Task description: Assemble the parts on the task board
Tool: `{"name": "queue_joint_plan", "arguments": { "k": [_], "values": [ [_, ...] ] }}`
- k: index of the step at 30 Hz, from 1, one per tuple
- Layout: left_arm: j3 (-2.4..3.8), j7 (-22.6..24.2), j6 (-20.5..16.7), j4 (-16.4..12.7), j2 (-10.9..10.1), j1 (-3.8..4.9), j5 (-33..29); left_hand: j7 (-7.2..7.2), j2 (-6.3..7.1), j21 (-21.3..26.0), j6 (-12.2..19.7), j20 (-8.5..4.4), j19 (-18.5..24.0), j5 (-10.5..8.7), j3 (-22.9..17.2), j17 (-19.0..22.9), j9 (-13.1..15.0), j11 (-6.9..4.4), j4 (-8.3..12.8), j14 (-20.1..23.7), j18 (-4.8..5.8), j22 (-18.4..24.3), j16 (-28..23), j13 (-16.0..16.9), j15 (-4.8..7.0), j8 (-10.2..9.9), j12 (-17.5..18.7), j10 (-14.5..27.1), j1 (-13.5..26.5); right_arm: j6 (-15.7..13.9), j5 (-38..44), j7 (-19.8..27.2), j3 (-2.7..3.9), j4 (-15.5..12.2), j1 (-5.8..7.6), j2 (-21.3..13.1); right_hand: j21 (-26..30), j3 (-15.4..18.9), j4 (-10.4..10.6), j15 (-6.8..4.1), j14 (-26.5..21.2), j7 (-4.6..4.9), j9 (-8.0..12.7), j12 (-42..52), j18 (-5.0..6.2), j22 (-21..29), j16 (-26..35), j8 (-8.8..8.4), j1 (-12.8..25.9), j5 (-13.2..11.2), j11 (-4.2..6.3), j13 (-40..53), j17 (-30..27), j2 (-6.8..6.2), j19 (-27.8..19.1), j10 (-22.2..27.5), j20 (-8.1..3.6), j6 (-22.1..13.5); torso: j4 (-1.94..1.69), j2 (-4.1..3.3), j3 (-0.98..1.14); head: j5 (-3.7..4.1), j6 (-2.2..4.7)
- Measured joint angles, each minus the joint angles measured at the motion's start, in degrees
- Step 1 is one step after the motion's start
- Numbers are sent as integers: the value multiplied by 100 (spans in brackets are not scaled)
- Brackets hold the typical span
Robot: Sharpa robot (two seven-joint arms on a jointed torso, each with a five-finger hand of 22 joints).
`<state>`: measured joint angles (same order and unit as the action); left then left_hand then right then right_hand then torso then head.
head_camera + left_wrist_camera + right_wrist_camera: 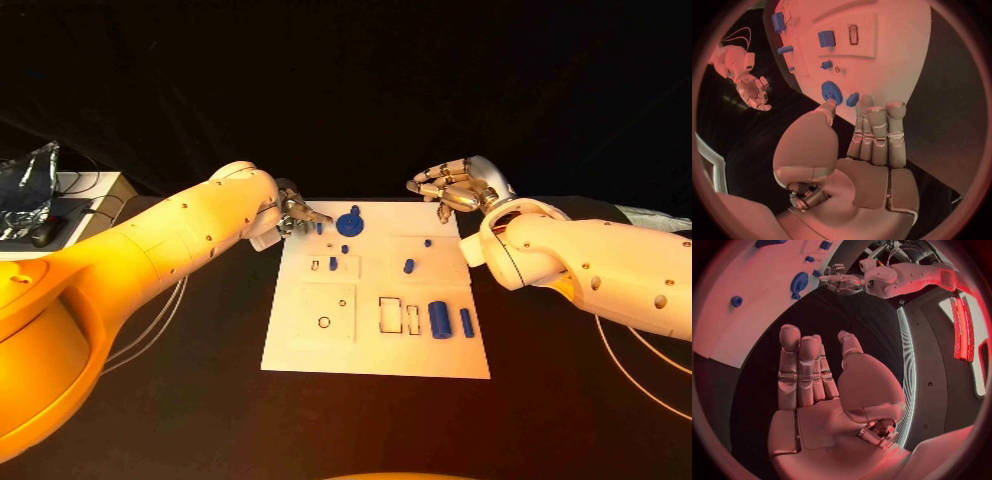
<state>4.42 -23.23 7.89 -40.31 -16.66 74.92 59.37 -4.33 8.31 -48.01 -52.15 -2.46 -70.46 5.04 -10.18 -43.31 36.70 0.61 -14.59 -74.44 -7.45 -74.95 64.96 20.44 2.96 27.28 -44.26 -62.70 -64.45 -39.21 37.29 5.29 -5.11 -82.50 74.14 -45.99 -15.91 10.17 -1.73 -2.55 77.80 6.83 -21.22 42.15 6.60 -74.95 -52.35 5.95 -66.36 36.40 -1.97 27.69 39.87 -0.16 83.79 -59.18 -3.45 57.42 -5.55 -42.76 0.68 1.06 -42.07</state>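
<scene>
The white task board (375, 345) lies in the middle of the table with several blue parts on it. A round blue disc (351, 224) and a small blue piece (320, 228) sit at its far left corner. My left hand (296, 213) hovers right beside them. In the left wrist view its fingers (878, 131) are straight and its thumb tip reaches toward the disc (831, 92) and the small piece (852, 99), holding nothing. My right hand (450, 188) is raised beyond the board's far right corner, fingers apart and empty (807, 370).
Two larger blue cylinders (438, 319) (466, 322) lie on the board's near right part beside a rectangular slot (391, 314). Small blue pegs (333, 263) (410, 266) sit mid-board. A white box with foil (32, 195) stands at the far left.
</scene>
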Motion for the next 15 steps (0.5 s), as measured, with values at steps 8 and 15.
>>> {"name": "queue_joint_plan", "arguments": {
  "k": [8,15],
  "values": [
    [-16,0,25,20,10,0,6,10,-174,-25,-47,0,0,0,-304,-26,95,-19,339,1,87,0,0,19,0,-69,21,-19,-37,-1,6,0,1,0,4,10,0,0,0,0,0,-3,9,0,0,1,0,0,0,0,0,-10,0,0,0,0,0,3,1,-5,-6,3,-13],
    [-21,-1,11,27,15,0,2,22,-362,-46,-60,-21,-21,0,-358,-42,121,-40,489,-20,86,1,0,24,21,-92,50,-40,-123,-1,9,0,3,0,9,19,0,0,0,0,0,-4,9,0,0,1,0,0,0,0,0,-10,0,0,0,0,0,4,-2,-5,-5,3,-23]
  ]
}}
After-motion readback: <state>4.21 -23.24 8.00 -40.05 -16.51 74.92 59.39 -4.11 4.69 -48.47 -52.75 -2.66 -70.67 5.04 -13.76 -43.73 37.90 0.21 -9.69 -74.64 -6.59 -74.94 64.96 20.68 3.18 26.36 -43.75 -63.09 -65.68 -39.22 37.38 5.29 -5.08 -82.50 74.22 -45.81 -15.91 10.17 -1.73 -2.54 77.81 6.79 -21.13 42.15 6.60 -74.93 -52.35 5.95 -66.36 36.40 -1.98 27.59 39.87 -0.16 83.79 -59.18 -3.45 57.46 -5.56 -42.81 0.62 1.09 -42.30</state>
